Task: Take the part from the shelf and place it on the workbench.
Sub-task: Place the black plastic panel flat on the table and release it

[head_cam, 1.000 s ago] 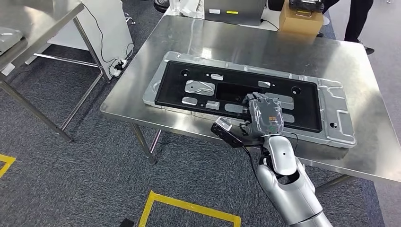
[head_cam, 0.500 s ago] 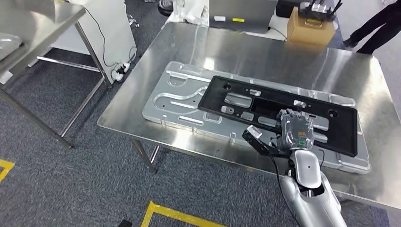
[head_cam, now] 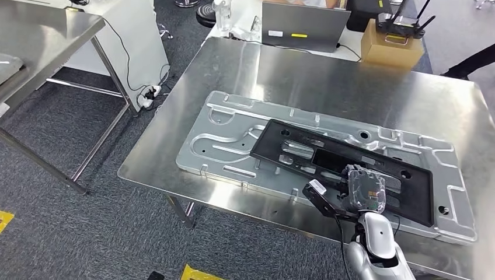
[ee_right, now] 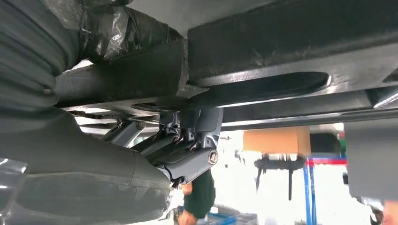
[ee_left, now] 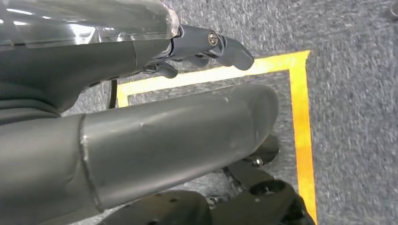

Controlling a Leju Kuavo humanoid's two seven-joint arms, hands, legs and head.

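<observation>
While the right hand (head_cam: 363, 189) grips it, the flat black rectangular plastic frame (head_cam: 344, 169) lies askew.
Its long axis slants across the embossed silver metal panel (head_cam: 233, 149), near end toward the panel's right.

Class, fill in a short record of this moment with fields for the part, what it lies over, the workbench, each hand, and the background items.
part: black frame, held at its near edge by the right hand
under it: silver stamped panel
workbench: steel table
left hand: hangs over grey carpet with yellow floor tape, holding nothing
background: cardboard box, laptop
</observation>
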